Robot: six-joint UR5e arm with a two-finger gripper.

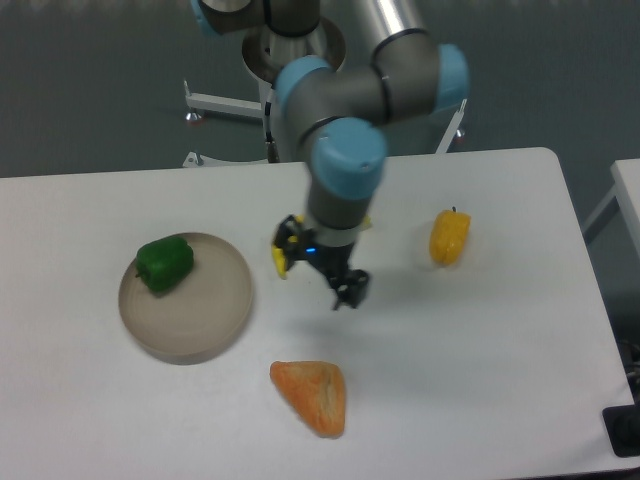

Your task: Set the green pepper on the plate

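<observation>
Looks done, judging by how things lie: green pepper (165, 264) resting on the plate (205, 330), toward its far-left part, just inside the rim. Nothing left but clearing the arm away, by all appearances. Lying blocky and squat, long axis running roughly left to right with a slight tilt, right end a little farther; stem end too small to tell. Gripper (320, 263) well apart from the plate, off to its right above the counter (480, 350), jaws spread open and holding nothing, a yellow banana (279, 262) mostly hidden behind it.
</observation>
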